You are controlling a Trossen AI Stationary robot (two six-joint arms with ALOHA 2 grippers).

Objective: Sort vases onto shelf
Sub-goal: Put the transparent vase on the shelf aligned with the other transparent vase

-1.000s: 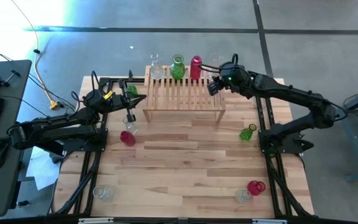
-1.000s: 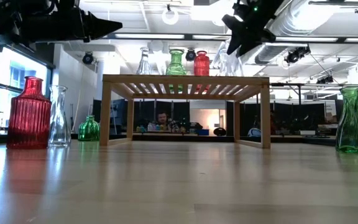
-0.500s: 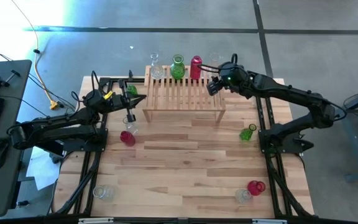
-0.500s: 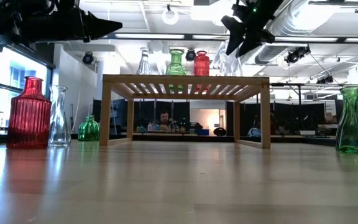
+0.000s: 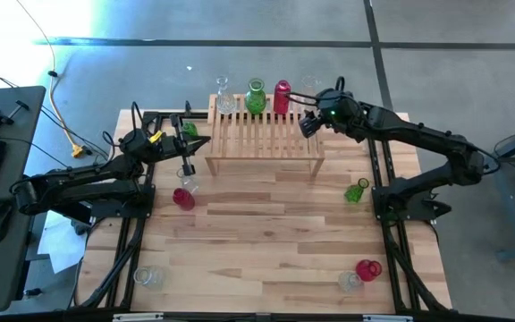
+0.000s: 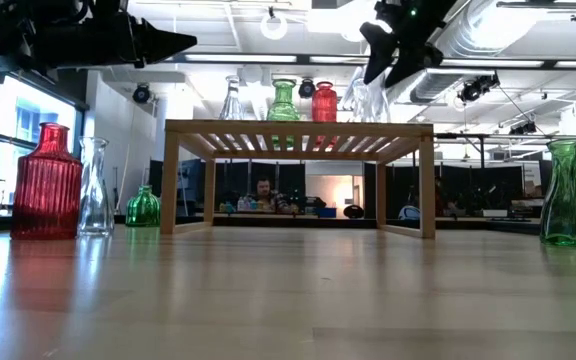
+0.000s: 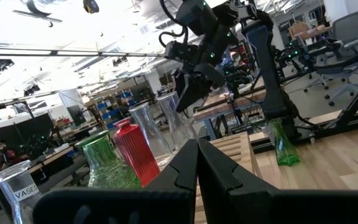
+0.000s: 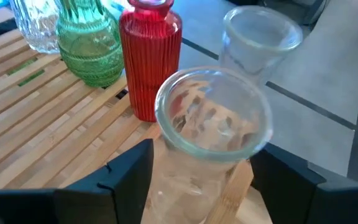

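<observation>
The light-wood shelf (image 5: 265, 134) stands at the table's far side. On its far edge stand a clear cut-glass vase (image 5: 224, 100), a green one (image 5: 256, 97), a red one (image 5: 282, 97) and two clear ones (image 8: 213, 130) (image 8: 260, 43) at the right end. My right gripper (image 5: 309, 123) is open above that end, a finger on each side of the nearer clear vase. My left gripper (image 5: 206, 141) is shut, in the air off the shelf's left end. More vases stand on the tabletop. My right gripper comes from above, slanting down, with its fingers (image 8: 126, 174) flanking the upper body of the clear vase (image 8: 166, 186), which stands upright on the shelf's right far corner. Whether either finger touches the glass, I cannot tell.
On the table left of the shelf stand a green vase (image 5: 190, 130), a clear one (image 5: 187, 174) and a red one (image 5: 183, 198). A green vase (image 5: 357, 190) stands to the right. Red (image 5: 368, 268) and clear (image 5: 350, 282) (image 5: 148, 276) vases sit near the front edge.
My right gripper has opened wider above the shelf's right end. The vases have stayed where they were.
</observation>
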